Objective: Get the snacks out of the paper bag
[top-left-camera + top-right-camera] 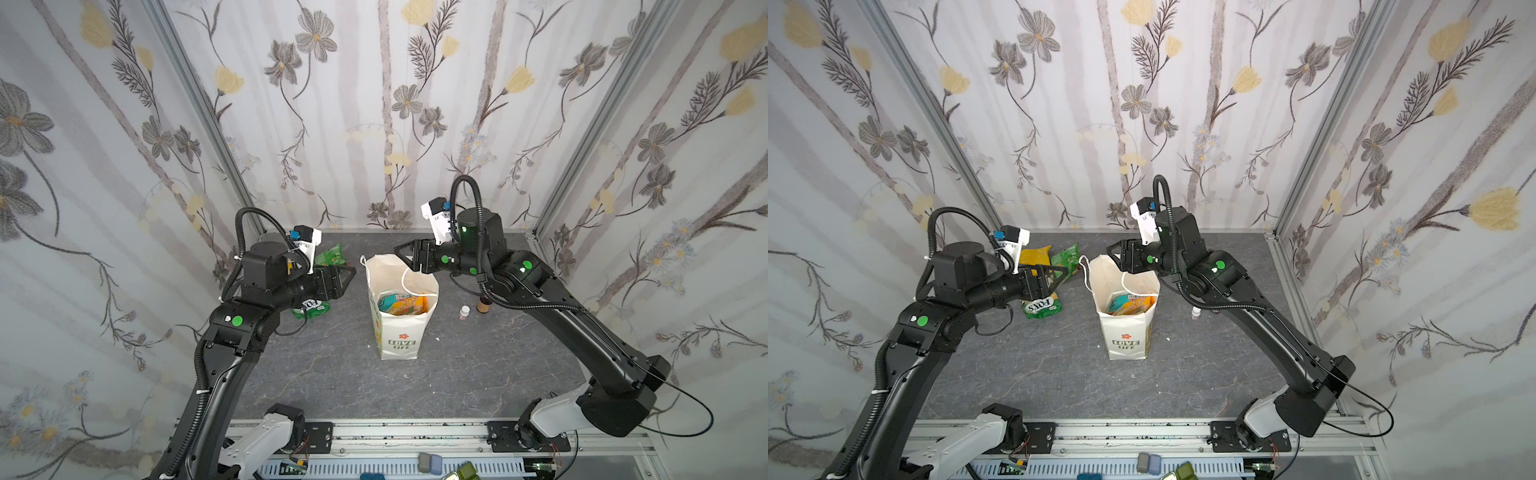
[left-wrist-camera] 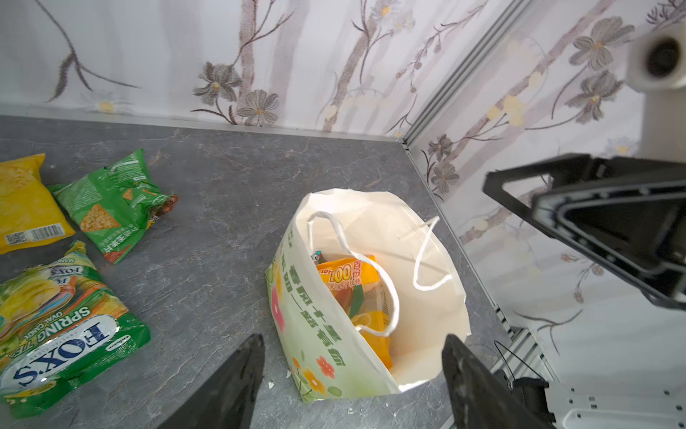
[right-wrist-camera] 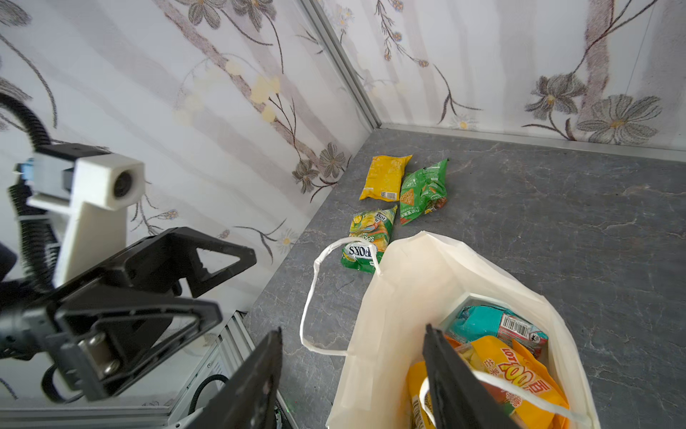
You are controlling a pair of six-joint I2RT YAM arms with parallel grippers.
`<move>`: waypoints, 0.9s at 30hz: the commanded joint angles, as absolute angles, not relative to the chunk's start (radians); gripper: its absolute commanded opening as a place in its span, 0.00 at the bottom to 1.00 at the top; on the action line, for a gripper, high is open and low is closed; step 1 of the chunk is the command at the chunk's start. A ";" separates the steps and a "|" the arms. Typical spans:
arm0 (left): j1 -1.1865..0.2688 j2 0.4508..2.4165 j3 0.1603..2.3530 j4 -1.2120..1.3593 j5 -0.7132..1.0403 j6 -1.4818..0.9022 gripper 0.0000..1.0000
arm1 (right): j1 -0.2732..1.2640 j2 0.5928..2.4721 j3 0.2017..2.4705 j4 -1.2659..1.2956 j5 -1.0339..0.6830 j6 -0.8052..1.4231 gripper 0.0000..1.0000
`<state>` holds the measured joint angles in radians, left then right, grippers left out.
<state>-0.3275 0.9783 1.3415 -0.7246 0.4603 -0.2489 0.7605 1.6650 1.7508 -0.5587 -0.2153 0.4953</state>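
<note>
The white paper bag [image 1: 398, 336] [image 1: 1128, 332] stands upright mid-table with its mouth open. Inside it lie an orange packet [image 3: 519, 375] [image 2: 349, 282] and a teal packet [image 3: 490, 323]. Three snacks lie on the table left of the bag: a yellow one [image 3: 386, 178] [image 2: 26, 208], a green one [image 3: 423, 193] [image 2: 115, 204] and the yellow-green FOXS packet [image 3: 367, 237] [image 2: 63, 327]. My left gripper [image 1: 347, 274] [image 2: 354, 340] hangs open and empty, left of the bag. My right gripper [image 1: 401, 251] [image 3: 352, 328] is open above the bag's rear rim, both fingers outside.
Two small bottles [image 1: 464, 311] [image 1: 483, 305] stand on the grey table right of the bag, under the right arm. Floral fabric walls close in the back and both sides. A metal rail [image 1: 415, 436] runs along the front edge.
</note>
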 commanded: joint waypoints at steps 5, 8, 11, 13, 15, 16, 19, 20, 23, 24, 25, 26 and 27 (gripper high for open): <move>-0.547 0.961 1.418 -0.924 0.364 -0.125 0.81 | 0.764 1.796 1.876 -0.682 -0.271 0.469 0.48; -0.633 0.962 1.431 -0.960 0.325 -0.111 0.82 | 0.764 1.846 1.913 -0.710 -0.278 0.459 0.46; -0.704 0.965 1.439 -0.980 0.295 -0.103 0.85 | 0.766 1.888 1.935 -0.734 -0.273 0.448 0.45; -0.738 0.970 1.446 -0.988 0.282 -0.091 0.89 | 0.766 1.911 1.936 -0.744 -0.267 0.443 0.45; -0.756 0.971 1.447 -0.987 0.270 -0.084 0.95 | 0.767 1.931 1.935 -0.757 -0.265 0.437 0.46; -0.759 0.971 1.447 -0.984 0.262 -0.082 0.97 | 0.766 1.943 1.934 -0.766 -0.264 0.433 0.46; -0.761 0.971 1.447 -0.973 0.236 -0.084 1.00 | 0.770 1.971 1.935 -0.796 -0.253 0.427 0.46; -0.761 0.970 1.447 -0.968 0.226 -0.086 1.00 | 0.771 1.981 1.936 -0.807 -0.256 0.422 0.46; -0.760 0.968 1.447 -0.954 0.189 -0.099 1.00 | 0.778 2.004 1.934 -0.844 -0.249 0.411 0.46; -0.760 0.968 1.447 -0.949 0.181 -0.102 1.00 | 0.782 2.011 1.933 -0.851 -0.242 0.406 0.46; -0.761 0.967 1.446 -0.943 0.177 -0.103 1.00 | 0.786 2.018 1.930 -0.859 -0.232 0.401 0.47; -0.761 0.966 1.442 -0.938 0.172 -0.103 1.00 | 0.792 2.025 1.930 -0.868 -0.225 0.396 0.47; -0.759 0.964 1.440 -0.932 0.168 -0.104 1.00 | 0.795 2.033 1.929 -0.871 -0.219 0.392 0.48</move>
<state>-0.7605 0.9684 1.4376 -0.9672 0.2058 -0.1051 0.7876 2.0167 1.9259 -0.8463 -0.2516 0.4168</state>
